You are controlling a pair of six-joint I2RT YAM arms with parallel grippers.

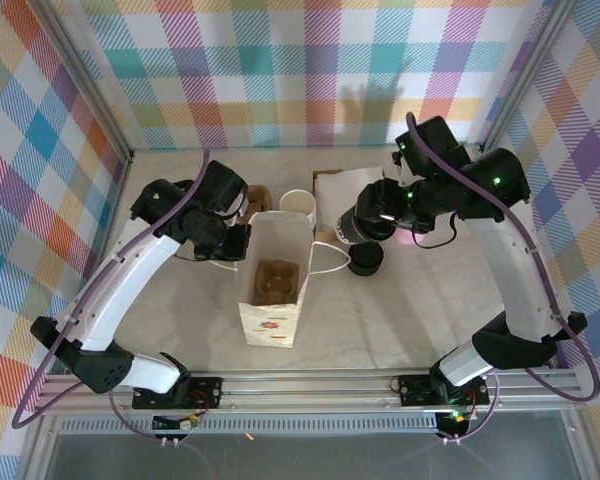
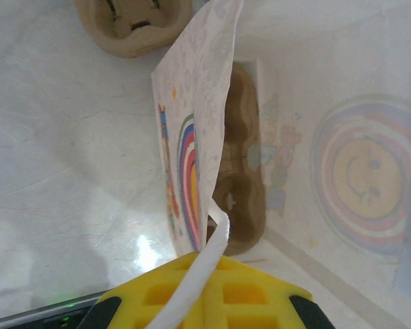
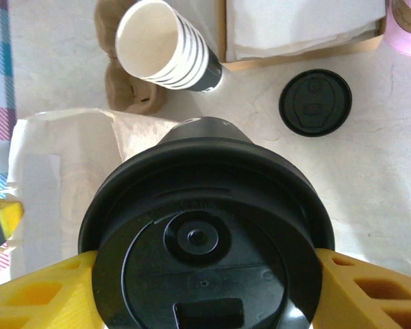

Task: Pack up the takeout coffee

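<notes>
**Coffee cup [image 3: 198, 205] gripped, not yet in the bag [image 1: 273, 300]**

Fingers of the right gripper [image 3: 205, 291] clamp the black-lidded cup just beside the paper bag's open top. Fingers of the left gripper [image 2: 205, 295] are pressed together on the bag's white handle [image 2: 218, 236]. A cardboard carrier [image 1: 275, 280] waits inside. Remaining, I judge: lowering the cup into it.

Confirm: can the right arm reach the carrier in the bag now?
Probably yes. The left gripper pinches the bag handle, the bag stands open upward, the carrier inside looks empty, and the right gripper with the lidded cup is just beside it.
</notes>
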